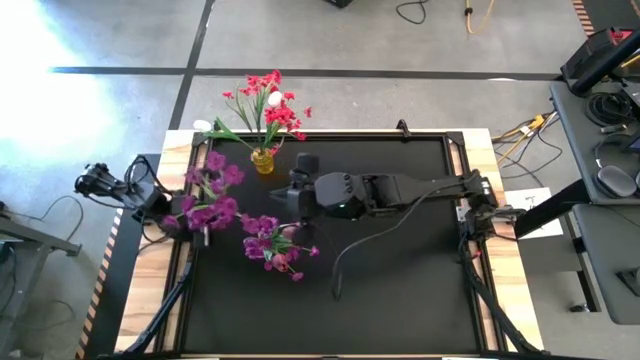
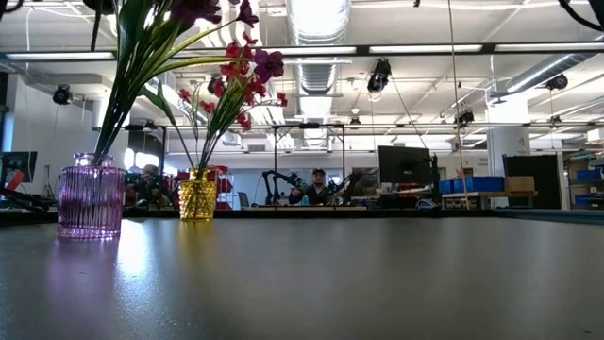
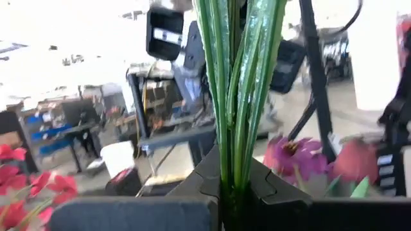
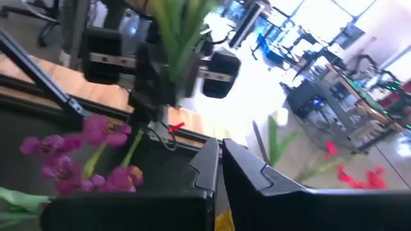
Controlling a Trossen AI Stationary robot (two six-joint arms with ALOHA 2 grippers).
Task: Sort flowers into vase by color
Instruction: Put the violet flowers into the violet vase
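A yellow vase point(image 1: 262, 161) at the table's far left holds red flowers point(image 1: 270, 105) and a white bud point(image 1: 274, 99). Nearer stands a purple ribbed vase point(image 2: 90, 196) with green stems rising out of it. Purple flowers point(image 1: 212, 195) spread above it, and more purple blooms point(image 1: 270, 242) lean toward the table's middle. My left gripper point(image 3: 234, 192) is at the table's left edge, shut on green stems. My right gripper point(image 4: 220, 160) hovers shut above the table's middle point(image 1: 285, 195), right of the purple flowers, holding nothing. My left gripper pinches a bundle of green stems point(image 3: 235, 168) between its two fingers. The fingers come about level from the table's left and lie across the stems. The stems stand upright above the fingers. What lies below the hold is hidden by the gripper.
The black table top point(image 1: 400, 280) stretches to the right and near side of the vases. The right arm point(image 1: 420, 190) reaches across it from the right edge. Wooden borders point(image 1: 500, 250) frame the mat. A person point(image 2: 317, 184) sits far behind the table.
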